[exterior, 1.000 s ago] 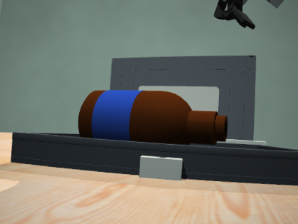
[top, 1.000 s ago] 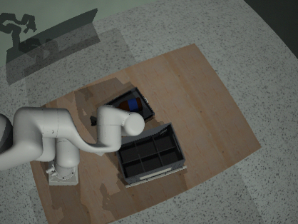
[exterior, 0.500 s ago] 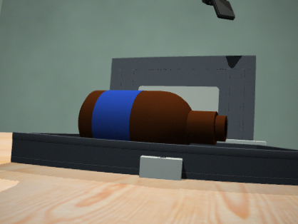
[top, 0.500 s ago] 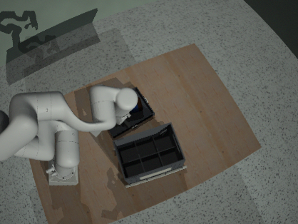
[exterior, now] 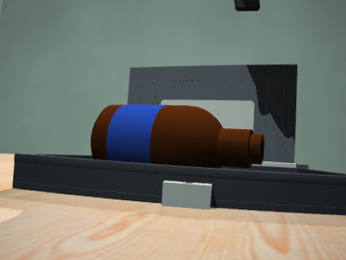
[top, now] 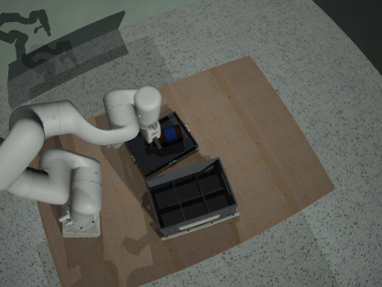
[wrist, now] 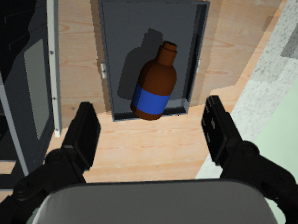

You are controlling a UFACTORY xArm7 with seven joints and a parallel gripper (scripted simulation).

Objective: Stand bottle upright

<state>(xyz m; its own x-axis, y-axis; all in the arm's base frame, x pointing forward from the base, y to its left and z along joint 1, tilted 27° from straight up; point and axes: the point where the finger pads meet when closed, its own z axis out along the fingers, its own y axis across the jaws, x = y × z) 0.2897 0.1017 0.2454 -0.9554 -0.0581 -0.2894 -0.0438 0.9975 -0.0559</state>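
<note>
Hovering hand (wrist: 152,127) fully open, empty; bottle (wrist: 155,86) on its side in tray (wrist: 110,60), below, between fingers.

Wooden tabletop (top: 256,119) seen w/ light grain, laid over grey speckled floor (top: 320,59); pale green wall (exterior: 62,62) seen behind in exterior view; dark shadows cast on wall top-left in top view.

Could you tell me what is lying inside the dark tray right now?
A brown bottle with a blue label lies on its side in the tray, nothing else showing. The floor patch under the bottle is covered. The open gripper hovers above, touching nothing.
</note>
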